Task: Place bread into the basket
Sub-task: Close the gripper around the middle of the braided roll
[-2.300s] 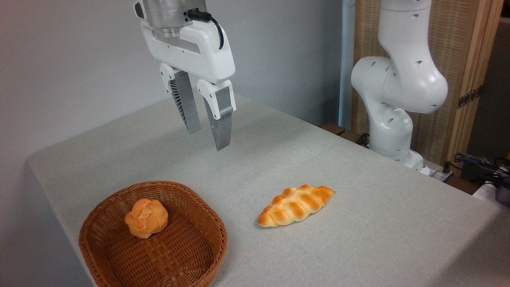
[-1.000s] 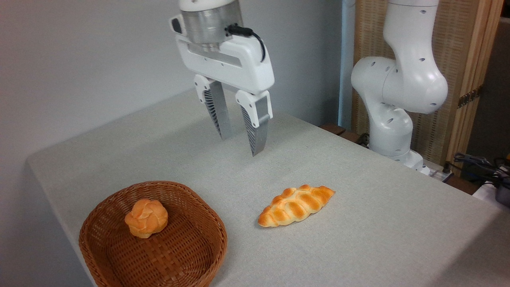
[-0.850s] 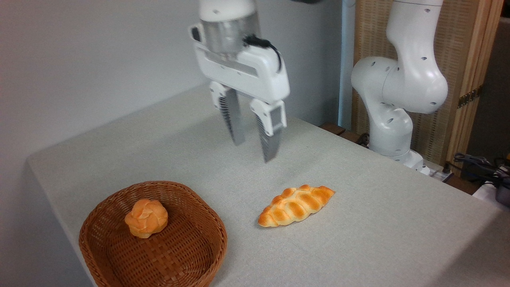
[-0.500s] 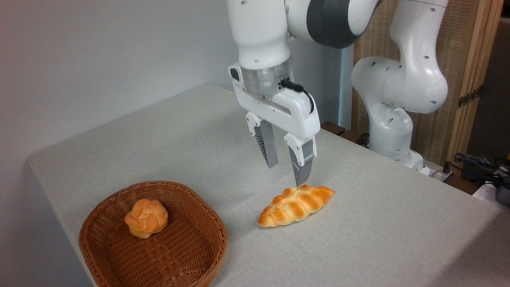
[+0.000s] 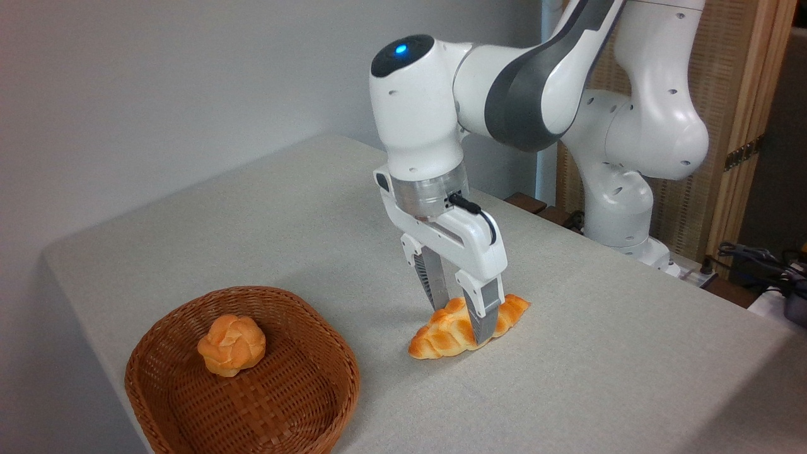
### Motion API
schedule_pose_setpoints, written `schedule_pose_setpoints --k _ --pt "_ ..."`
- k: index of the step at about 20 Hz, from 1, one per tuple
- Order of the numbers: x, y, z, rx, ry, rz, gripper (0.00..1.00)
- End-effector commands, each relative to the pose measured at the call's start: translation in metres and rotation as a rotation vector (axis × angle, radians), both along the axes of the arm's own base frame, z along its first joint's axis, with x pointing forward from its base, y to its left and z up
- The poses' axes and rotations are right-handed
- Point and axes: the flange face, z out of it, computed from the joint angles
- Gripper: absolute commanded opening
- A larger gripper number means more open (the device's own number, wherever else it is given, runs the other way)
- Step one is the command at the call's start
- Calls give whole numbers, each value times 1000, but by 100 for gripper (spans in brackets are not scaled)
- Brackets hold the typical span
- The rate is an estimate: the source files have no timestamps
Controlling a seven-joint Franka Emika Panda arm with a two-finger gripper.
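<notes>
A white robot arm (image 5: 504, 94) reaches over a table (image 5: 630, 378) covered in pale grey cloth. Its gripper (image 5: 463, 321) has come down since the earlier pictures, where it hung high over the far side of the table and then just above the loaf. Now its two grey fingers (image 5: 484, 318) point straight down and straddle the bread (image 5: 441, 331), a long braided golden-orange loaf, at about its middle: one finger stands on the far side, the other on the near side. The fingers are spread with the loaf between them; whether they already press against its crust cannot be told. The bread lies flat on the cloth near the middle of the table, in the same spot and at the same angle as before. The basket (image 5: 302, 403), shallow, reddish-brown wicker, sits to the left at the near edge of the table, apart from the loaf and unmoved. A small round knotted bun (image 5: 231, 344) rests inside it, where it was earlier.
</notes>
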Motion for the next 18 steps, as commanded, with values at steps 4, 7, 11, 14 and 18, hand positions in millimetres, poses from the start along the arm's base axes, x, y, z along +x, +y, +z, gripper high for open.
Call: schedule_pose_setpoints --k 4,7,11,14,18 --pt "1 0 -6 15 2 -24 50" --pt "1 -1 -11 15 15 -25 40" --pt "1 -1 -11 15 18 -25 38" --pt "1 -1 -11 15 18 -23 38" --pt "0 -1 -11 15 23 -21 38"
